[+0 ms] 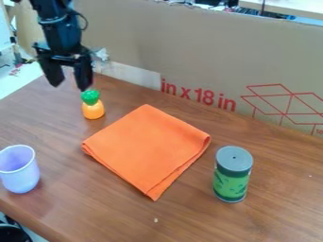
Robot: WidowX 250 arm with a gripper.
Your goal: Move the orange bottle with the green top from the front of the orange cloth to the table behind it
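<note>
The black gripper (69,86) hangs at the upper left, open, with nothing between its fingers. Just below and to the right of it, a small pineapple-shaped toy (93,109) with a green top and an orange body stands upright on the table. A folded orange cloth (148,146) lies flat in the middle of the table. Right of the cloth stands a green can (231,182) with a grey lid. At the left edge a pale lavender cup (20,171) stands upright, its mouth facing up.
The brown wooden table (189,220) carries these things. A cardboard wall (208,52) with red print runs along its far side, behind the cloth and can. The table's near left edge slants down at the lower left, with a dark object below it.
</note>
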